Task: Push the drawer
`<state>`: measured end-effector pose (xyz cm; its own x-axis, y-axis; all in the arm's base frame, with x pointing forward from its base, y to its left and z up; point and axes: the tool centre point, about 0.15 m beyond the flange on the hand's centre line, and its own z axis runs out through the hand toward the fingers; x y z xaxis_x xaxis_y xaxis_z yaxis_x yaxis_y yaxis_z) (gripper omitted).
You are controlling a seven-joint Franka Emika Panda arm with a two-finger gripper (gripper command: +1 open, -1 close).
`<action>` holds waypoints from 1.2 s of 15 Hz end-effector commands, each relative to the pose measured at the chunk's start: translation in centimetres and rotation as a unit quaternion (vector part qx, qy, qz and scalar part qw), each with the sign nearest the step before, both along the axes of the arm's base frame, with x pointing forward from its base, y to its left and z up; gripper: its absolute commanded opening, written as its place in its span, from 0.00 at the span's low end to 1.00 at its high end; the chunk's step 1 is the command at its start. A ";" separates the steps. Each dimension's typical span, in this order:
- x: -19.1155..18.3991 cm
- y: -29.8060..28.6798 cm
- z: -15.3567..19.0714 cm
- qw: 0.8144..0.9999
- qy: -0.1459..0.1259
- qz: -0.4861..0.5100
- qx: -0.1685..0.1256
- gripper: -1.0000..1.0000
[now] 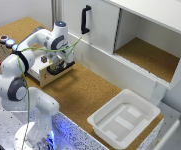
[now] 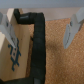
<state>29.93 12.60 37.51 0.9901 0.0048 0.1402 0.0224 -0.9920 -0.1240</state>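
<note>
The drawer (image 1: 51, 76) stands pulled out of the low cork-topped box (image 1: 17, 30), which has round buttons (image 1: 6, 40) at the exterior view's left. It is light plywood with a whitish inside. My gripper (image 1: 58, 68) hangs right over the drawer's outer end, fingers pointing down on either side of its handle. In the wrist view the gripper (image 2: 41, 27) is open and empty, with its grey fingers (image 2: 75, 27) wide apart. Beneath lie a light plywood surface with blue marks (image 2: 14, 55) and cork (image 2: 62, 55). The drawer's black handle (image 2: 38, 47) crosses between them.
A big white cabinet door with a black handle (image 1: 86, 20) stands behind the arm. An open cabinet compartment (image 1: 150, 55) is to the right of it. A white plastic tub (image 1: 124, 117) sits on the cork tabletop (image 1: 85, 92) at the front right. The arm's base (image 1: 32, 130) is at the front left.
</note>
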 end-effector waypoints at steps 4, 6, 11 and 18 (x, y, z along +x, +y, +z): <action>3.0 1.2 -6.1 1.000 0.001 0.023 0.020 0.00; 3.9 1.8 -6.6 0.999 0.002 0.021 0.032 0.00; 5.8 3.3 -7.4 0.999 0.009 0.034 0.039 0.00; 5.8 6.9 -5.8 0.998 0.002 0.056 0.037 0.00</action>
